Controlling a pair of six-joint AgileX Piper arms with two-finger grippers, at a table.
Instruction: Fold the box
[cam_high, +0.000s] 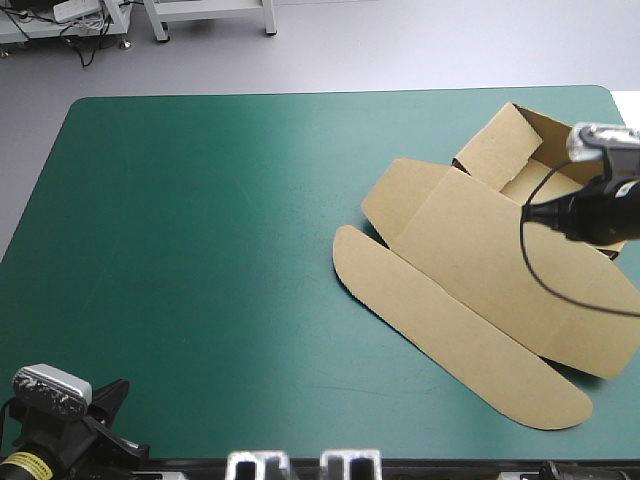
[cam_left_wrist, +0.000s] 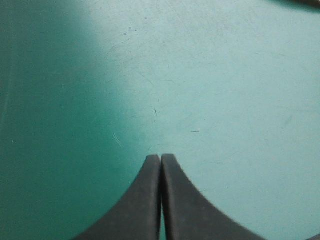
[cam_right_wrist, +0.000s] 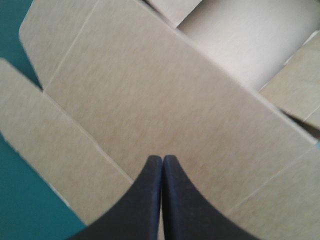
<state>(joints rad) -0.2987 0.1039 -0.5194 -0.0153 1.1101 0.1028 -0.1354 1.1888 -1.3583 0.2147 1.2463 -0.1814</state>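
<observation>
The brown box lies at the table's right side as an open tray with raised walls at the far end and its lid spread flat toward the front, a long rounded flap at the lid's left edge. My right gripper is shut with nothing in it and hovers over the flat lid panel, close to the tray; the high view shows its wrist and closed fingers. My left gripper is shut, empty, over bare teal-green cover at the near left corner.
The teal-green cover stretches bare across the left and middle of the table. The box reaches close to the table's right edge.
</observation>
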